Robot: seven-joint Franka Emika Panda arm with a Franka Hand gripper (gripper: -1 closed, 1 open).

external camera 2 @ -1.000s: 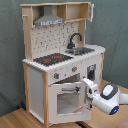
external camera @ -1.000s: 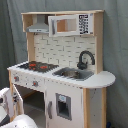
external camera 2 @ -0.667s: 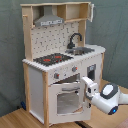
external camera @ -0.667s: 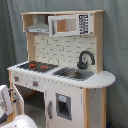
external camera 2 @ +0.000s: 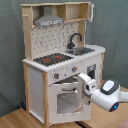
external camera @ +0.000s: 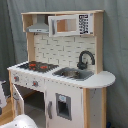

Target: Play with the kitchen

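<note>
The kitchen point(external camera: 65, 95) is a white and light-wood toy with a black-red hob point(external camera: 37, 66), a steel sink point(external camera: 75, 74), a black tap point(external camera: 85, 59) and a grey hood point(external camera: 39, 25). It shows in both exterior views. In the second exterior view my gripper point(external camera 2: 83, 81) is at the upper right corner of the windowed oven door point(external camera 2: 67, 100), just under the knob panel. The door stands swung partly outward. In the first exterior view the door point(external camera: 17, 100) hangs open at the left, with a dark oven opening point(external camera: 34, 102) beside it. Only a white part of my arm point(external camera: 20, 122) shows there.
The kitchen point(external camera 2: 60, 60) stands on a wooden floor point(external camera 2: 20, 117) in front of a grey curtain point(external camera 2: 112, 30). A white microwave-style cabinet point(external camera: 70, 24) sits on the top shelf. The rounded countertop end point(external camera: 102, 80) juts out at the first exterior view's right. My white arm point(external camera 2: 107, 95) fills the second exterior view's lower right.
In the second exterior view my gripper has moved up and to the left, closer to the top of the oven door. In the first exterior view the arm has slid higher, toward the left edge.
</note>
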